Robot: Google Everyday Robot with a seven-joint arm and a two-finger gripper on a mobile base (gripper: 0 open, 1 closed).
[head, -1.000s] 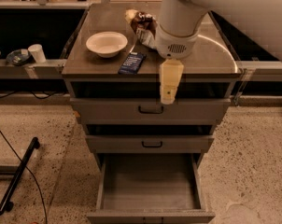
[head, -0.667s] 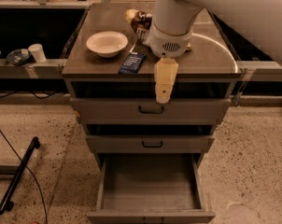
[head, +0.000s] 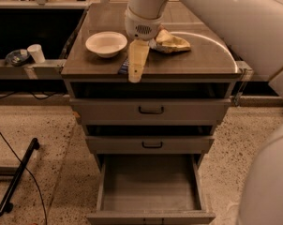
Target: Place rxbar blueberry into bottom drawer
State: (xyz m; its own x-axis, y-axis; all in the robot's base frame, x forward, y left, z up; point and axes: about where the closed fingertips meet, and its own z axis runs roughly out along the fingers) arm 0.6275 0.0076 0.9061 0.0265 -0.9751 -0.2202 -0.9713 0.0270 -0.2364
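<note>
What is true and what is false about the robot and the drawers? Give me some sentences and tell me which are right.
1. The bottom drawer is pulled open. True.
2. The rxbar blueberry lies inside the bottom drawer. False: it lies on the cabinet top, partly hidden by the gripper.
3. The white bowl stands on the cabinet top. True.
4. The gripper is down inside the bottom drawer. False: it is up at the front edge of the cabinet top, still well above the bar.
5. The snack bag lies on the floor. False: it lies on the cabinet top.
</note>
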